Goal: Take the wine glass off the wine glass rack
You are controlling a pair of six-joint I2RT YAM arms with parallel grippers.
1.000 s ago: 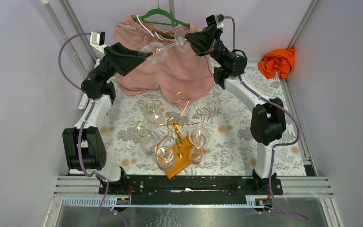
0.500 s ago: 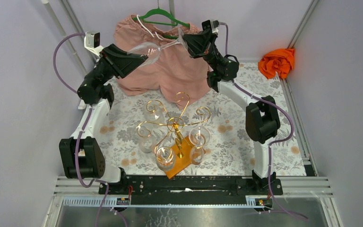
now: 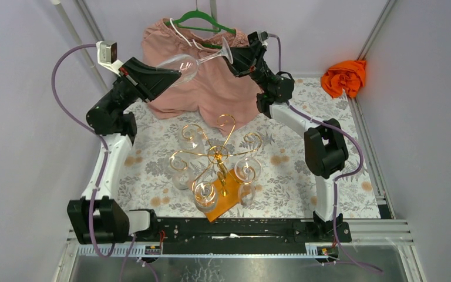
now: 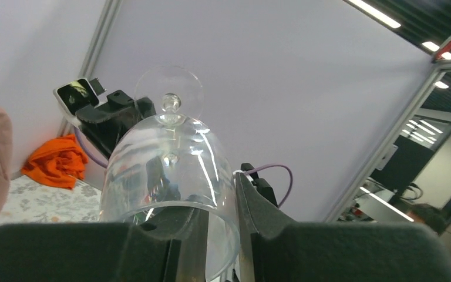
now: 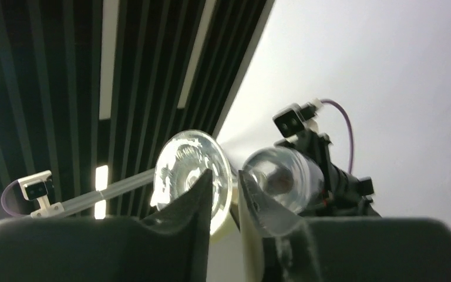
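Observation:
A clear wine glass (image 3: 183, 61) hangs on its side in the air at the back, above the pink garment. My left gripper (image 3: 168, 71) is shut on the bowl's wall, one finger inside the rim and one outside (image 4: 220, 205). My right gripper (image 3: 233, 55) is at the glass's foot (image 5: 191, 167), its jaws a little apart (image 5: 224, 176) with the foot's edge in the gap. The wine glass rack (image 3: 217, 154), gold scrolls on an orange-brown wooden base (image 3: 227, 201), stands at the table's middle with several glasses hanging from it.
A pink garment (image 3: 211, 88) hangs from a green hanger (image 3: 202, 22) at the back wall. An orange cloth (image 3: 345, 76) lies in the far right corner. A floral cloth (image 3: 293, 170) covers the table. Frame posts line the walls.
My left jaws closed on the glass's bowl, and that arm rose with it. My right jaws opened off the foot's edge.

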